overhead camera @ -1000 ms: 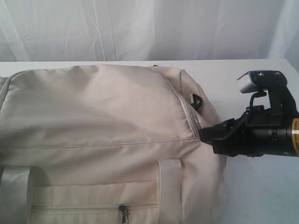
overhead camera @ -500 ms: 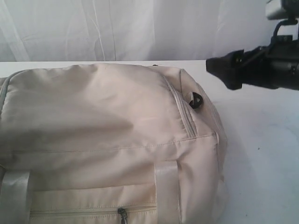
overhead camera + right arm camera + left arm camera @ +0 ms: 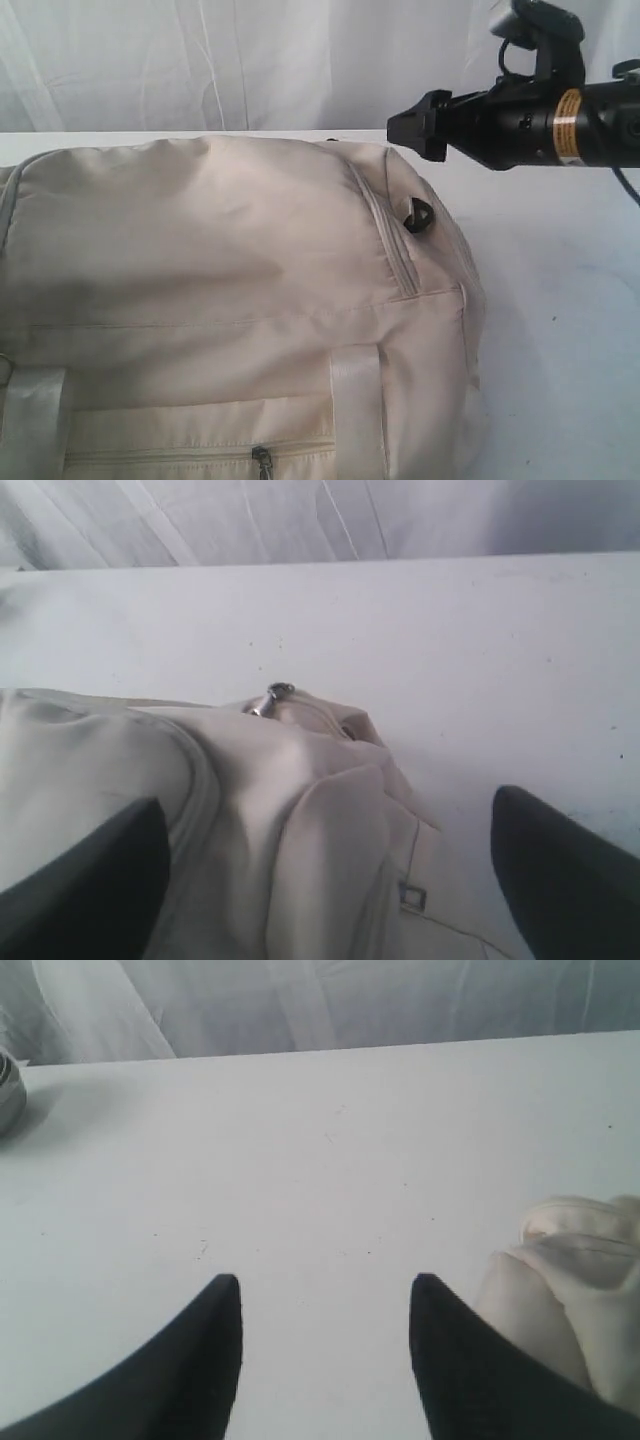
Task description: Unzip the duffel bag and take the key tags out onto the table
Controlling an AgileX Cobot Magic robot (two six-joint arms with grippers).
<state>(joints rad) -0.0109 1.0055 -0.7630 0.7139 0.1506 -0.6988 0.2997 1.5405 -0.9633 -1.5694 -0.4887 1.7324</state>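
The cream duffel bag [image 3: 200, 270] lies zipped shut on the white table [image 3: 560, 300] and fills the left and lower part of the exterior view. Its main zipper [image 3: 388, 245] runs down the right end beside the black D-ring [image 3: 418, 215]. My right gripper [image 3: 408, 124] hovers above the bag's far right end, apart from it. In the right wrist view, the right gripper [image 3: 325, 800] is open wide over the bag's end, and a metal zipper pull [image 3: 268, 700] shows beyond it. My left gripper [image 3: 326, 1280] is open over bare table beside a fold of the bag [image 3: 585, 1290]. The key tags are hidden.
A front pocket zipper pull [image 3: 262, 460] sits between the pale webbing handles [image 3: 355, 400]. White curtains [image 3: 250, 60] hang behind the table. A shiny round object [image 3: 8, 1090] lies at the edge of the left wrist view. The right arm [image 3: 560, 125] reaches in from the right.
My right gripper has lifted away from the bag's right end, where it pressed the fabric, and swung up and leftward above it. The bag's end has sprung back.
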